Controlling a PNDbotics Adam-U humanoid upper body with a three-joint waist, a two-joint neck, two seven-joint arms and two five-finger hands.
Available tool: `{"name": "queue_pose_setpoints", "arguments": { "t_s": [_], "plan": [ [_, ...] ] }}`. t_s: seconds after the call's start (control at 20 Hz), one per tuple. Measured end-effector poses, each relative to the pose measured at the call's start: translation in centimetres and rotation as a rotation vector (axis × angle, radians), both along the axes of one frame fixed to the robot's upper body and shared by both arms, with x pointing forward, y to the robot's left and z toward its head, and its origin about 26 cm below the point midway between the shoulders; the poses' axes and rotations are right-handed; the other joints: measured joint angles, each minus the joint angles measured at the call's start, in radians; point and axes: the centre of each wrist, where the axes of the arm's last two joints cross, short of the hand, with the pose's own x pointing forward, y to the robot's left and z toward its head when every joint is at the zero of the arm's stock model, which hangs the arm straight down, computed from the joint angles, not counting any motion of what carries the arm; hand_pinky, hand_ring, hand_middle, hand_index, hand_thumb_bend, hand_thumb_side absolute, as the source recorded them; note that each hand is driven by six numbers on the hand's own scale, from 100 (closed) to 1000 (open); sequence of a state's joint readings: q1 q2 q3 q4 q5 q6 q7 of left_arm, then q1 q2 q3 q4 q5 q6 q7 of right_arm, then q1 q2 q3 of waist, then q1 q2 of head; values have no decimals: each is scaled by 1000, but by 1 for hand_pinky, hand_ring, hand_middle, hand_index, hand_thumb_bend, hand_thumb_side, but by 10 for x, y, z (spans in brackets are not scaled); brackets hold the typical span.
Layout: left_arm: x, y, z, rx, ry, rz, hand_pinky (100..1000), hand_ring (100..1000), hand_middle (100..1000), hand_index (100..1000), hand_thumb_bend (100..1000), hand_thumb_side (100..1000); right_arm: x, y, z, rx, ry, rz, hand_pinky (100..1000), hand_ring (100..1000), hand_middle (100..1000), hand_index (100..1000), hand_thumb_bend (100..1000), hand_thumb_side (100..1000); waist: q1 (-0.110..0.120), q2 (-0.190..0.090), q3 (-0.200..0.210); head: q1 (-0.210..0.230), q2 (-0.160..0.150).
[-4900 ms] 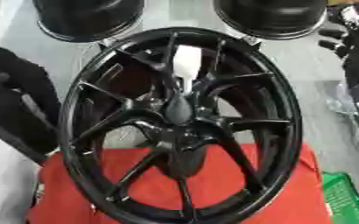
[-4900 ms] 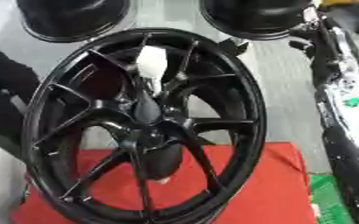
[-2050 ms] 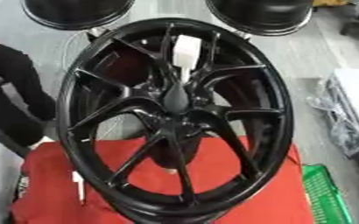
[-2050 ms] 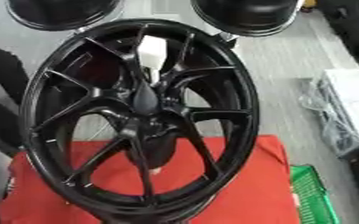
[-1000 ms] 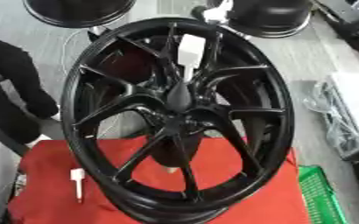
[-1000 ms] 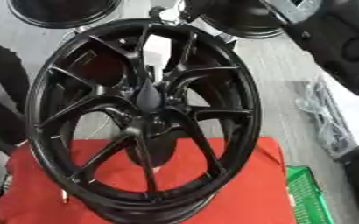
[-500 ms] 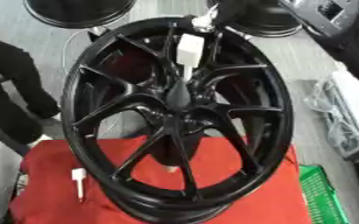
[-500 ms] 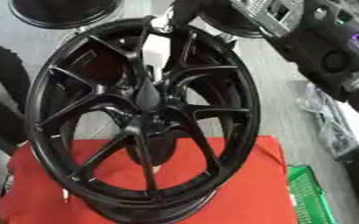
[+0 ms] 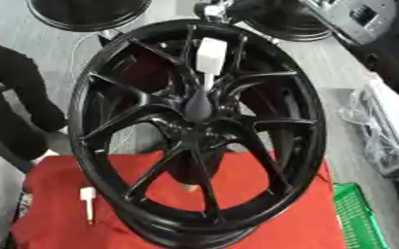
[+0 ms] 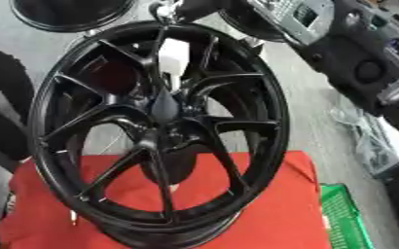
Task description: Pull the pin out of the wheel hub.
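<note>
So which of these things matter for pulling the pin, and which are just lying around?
Job:
black wheel hub
white pin block between the top spokes
right hand at the hub's top rim

Lying about:
red cloth
small white peg
green basket

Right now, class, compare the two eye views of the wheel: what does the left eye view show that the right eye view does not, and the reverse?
Only the left eye view shows clearly the small white peg lying on the red cloth beside the rim; in the right eye view it is barely a sliver. The right eye view shows more of the right arm's silver panel and black joints. Both show the black wheel standing on the red cloth, the white pin in front of its upper spokes, the green basket, and the right robot hand reaching at the upper rim, its fingers unclear.
</note>
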State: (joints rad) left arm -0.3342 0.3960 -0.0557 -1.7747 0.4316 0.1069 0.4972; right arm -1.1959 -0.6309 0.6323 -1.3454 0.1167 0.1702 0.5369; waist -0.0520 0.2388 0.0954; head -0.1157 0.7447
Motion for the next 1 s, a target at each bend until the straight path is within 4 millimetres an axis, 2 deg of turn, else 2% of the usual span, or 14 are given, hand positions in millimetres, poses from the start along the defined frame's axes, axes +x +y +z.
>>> {"name": "queue_pose_setpoints", "arguments": {
  "t_s": [0.2,0.3,0.6,1.0],
  "plan": [
    [0,0,-1,2,4,-5,630,788,746,710,309,720,-11,4,3,26,67,5,822,799,844,882,102,961,0,0,1,-1,0],
    [0,0,-1,4,6,-7,630,788,746,710,308,721,-14,3,3,23,89,-1,822,798,842,880,131,939,0,0,1,-1,0],
    [1,-1,-1,5,10,-13,631,789,746,710,306,724,-17,1,-1,-4,124,-15,818,787,834,865,304,717,0,0,5,-6,0],
    [1,-2,-2,8,12,-24,631,790,744,708,304,726,-19,3,-2,-38,123,-9,820,788,837,864,398,588,0,0,7,-10,0]
  ]
}}
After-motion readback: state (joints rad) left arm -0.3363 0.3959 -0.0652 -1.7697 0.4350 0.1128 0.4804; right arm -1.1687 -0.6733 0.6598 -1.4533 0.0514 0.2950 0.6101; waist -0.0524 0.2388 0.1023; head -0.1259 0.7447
